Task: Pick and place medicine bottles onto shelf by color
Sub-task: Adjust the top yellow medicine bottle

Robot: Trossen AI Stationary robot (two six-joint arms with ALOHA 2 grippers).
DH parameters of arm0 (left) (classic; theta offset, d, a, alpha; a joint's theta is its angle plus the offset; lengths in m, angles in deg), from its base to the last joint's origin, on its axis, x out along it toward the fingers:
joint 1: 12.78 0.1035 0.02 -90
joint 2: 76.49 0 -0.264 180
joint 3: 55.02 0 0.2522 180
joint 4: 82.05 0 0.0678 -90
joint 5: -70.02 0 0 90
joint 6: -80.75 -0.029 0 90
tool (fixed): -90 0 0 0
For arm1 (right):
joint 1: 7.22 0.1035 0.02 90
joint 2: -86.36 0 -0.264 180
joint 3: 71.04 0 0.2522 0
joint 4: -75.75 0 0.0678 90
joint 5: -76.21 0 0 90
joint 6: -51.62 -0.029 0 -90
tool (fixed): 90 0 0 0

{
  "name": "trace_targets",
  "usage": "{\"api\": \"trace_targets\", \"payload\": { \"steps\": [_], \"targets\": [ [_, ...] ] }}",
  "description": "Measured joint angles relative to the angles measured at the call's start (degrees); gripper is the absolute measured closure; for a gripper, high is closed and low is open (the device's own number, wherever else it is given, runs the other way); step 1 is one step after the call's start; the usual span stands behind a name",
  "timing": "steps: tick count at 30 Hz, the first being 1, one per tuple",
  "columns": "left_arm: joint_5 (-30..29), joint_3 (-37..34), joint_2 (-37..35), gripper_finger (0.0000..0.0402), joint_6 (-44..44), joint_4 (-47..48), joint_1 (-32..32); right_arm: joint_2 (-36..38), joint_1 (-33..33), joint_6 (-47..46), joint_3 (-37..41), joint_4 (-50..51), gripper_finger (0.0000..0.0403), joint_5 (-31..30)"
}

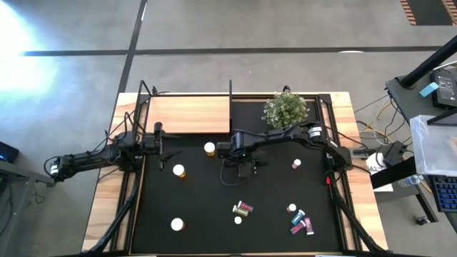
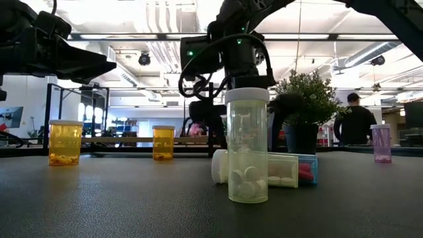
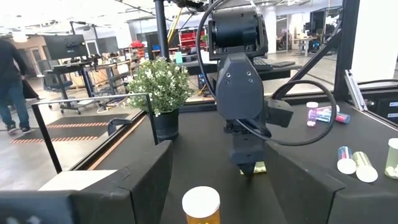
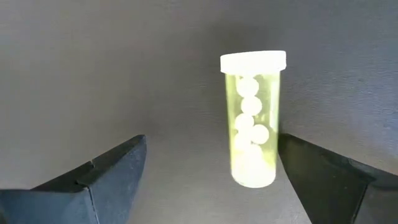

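Only right-wrist: yellow bottle (image 4: 252, 118) between open jaws.

A grey concrete floor (image 1: 285, 28) crossed by dark lines surrounds the wooden table (image 1: 344, 135). Past the table's right edge stands a desk (image 1: 428, 86) with cables. Beyond the table, an open workshop shows white ceiling pipes (image 2: 158, 20), strip lights, black-framed benches (image 3: 81, 68) and a person in dark clothes (image 2: 354, 122).
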Motion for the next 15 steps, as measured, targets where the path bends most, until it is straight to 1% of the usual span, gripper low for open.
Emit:
{"api": "trace_targets", "payload": {
  "steps": [4, 6, 10, 15],
  "targets": [
    [-0.02, 0.01, 0.0, 0.0166, 0.0, 0.0, -0.01, -0.32, 0.0, 0.84, 0.0, -0.38, 0.0051, 0.2],
    [-0.01, 0.02, 0.0, 0.0166, 0.0, 0.0, -0.01, -0.39, 0.0, 2.86, -0.02, -0.4, 0.0056, 0.23],
    [-0.02, 0.02, 0.0, 0.0166, 0.0, 0.0, 0.0, -0.67, 0.04, 6.78, -0.02, -0.53, 0.0077, 0.12],
    [-0.02, 0.02, -0.02, 0.0166, 0.0, 0.0, 0.0, -0.7, 0.05, 6.67, -0.02, -0.91, 0.0109, 0.16]
  ]
}}
